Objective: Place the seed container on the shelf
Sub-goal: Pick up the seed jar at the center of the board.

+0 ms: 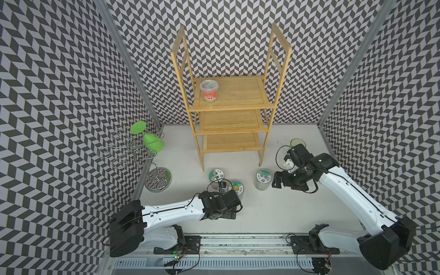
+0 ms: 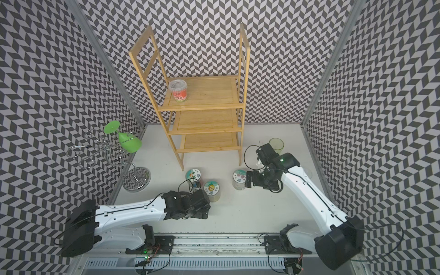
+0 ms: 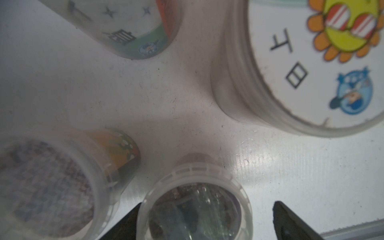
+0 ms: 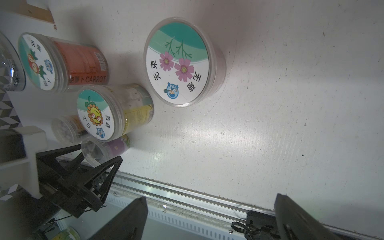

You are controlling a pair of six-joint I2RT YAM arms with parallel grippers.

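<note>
**Left gripper** [image 3: 207,204] — lowered to the white tabletop [image 1: 297,214] in front of the shelf [image 1: 240,95]. From where I stand, its jaws are spread, one on each side of the seed container [image 3: 195,209]. One finger [image 3: 124,224] sits just beside the lid rim. The other is clear of the jar, with bare table showing between them. The jar is straddled, not clamped.

**Seed container** — a small clear-lidded jar with a purple label, upright on the tabletop, not on the shelf. It stands just beside the larger sunflower-lid jar [image 3: 311,62] and near a second small jar with an orange label [image 3: 41,182]. In both top views the left wrist hides it.

**Right gripper** [image 4: 211,197]: jaws wide apart with nothing between them, positioned just beside the pink-flower-lid jar [image 4: 178,62].

**Shelf**: upright at the back centre of the table, with three slatted boards. A red-labelled tub [image 1: 209,91] stands on the top board, toward the left arm's side.

**Other items**:
- The carrot jar [image 4: 83,66] stands near the shelf's front leg.
- A chrome wire stand [image 1: 133,152] at the left edge carries an inverted green glass [image 1: 152,142].
- A green tumbler [image 1: 297,142] stands behind the right arm.
</note>
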